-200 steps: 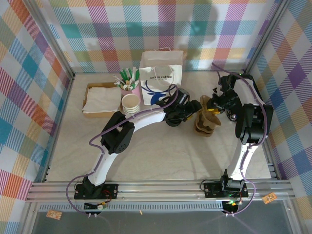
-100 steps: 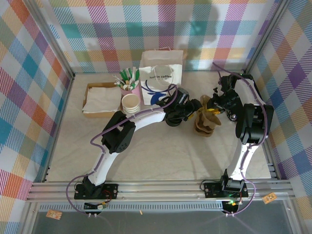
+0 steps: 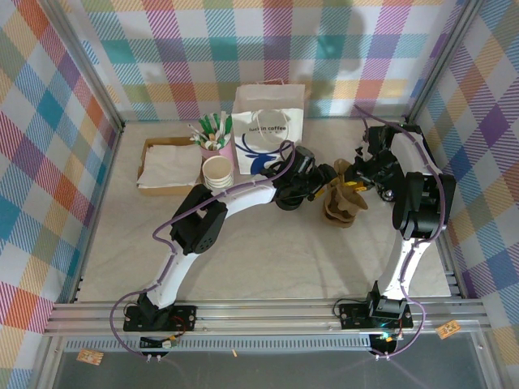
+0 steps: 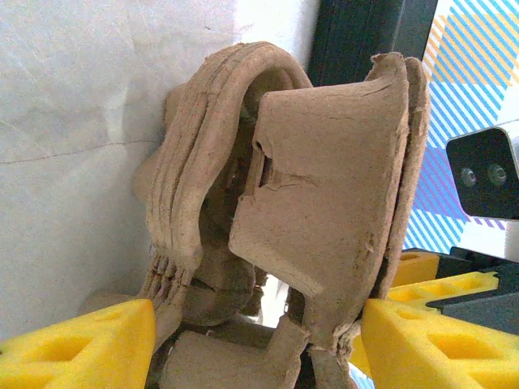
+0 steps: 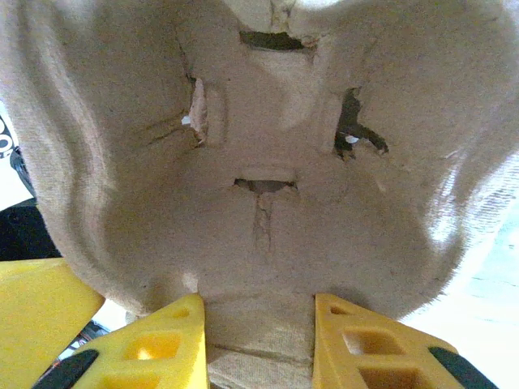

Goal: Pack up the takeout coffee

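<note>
We see a ribbed carrier stack of rough brown moulded pulp, clasped on both sides by the left gripper; the right gripper pinches a loose carrier by its fibrous rim. The takeout coffee sits under the left wrist, largely hidden, its dark round lid hard to make out

Bright, even overhead light; soft shadows on table; wrist views v. close, bkgd overexposed, edges soft.

High rear camera looking down over whole table, both wrist cameras very close on shared brown carrier stack
</note>
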Available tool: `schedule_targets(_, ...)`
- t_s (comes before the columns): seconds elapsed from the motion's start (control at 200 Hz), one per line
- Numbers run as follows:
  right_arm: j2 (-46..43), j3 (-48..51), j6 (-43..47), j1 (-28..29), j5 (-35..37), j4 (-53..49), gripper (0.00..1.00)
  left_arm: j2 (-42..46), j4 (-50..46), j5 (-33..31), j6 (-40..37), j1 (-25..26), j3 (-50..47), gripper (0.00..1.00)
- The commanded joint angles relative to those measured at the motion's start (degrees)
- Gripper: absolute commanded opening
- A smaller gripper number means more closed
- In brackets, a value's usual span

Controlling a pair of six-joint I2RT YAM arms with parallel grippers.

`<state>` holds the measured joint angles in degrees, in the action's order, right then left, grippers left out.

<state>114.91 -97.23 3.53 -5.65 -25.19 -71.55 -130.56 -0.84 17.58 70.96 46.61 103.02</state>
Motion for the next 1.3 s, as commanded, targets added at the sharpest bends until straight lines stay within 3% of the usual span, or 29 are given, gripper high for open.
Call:
schedule_targets(0.0,-1.80,0.42,0.96,-0.20,-1.97,-1.55,0.30,-0.79,1.53,1.22,1.11,-0.56,0.34,0.67)
schedule_targets(1.295,-3.15,1.58,-1.82,-2.88,-8.86,1.14,0.30,-1.45,1.79,1.25,2.42,-0.59,-1.33,0.63)
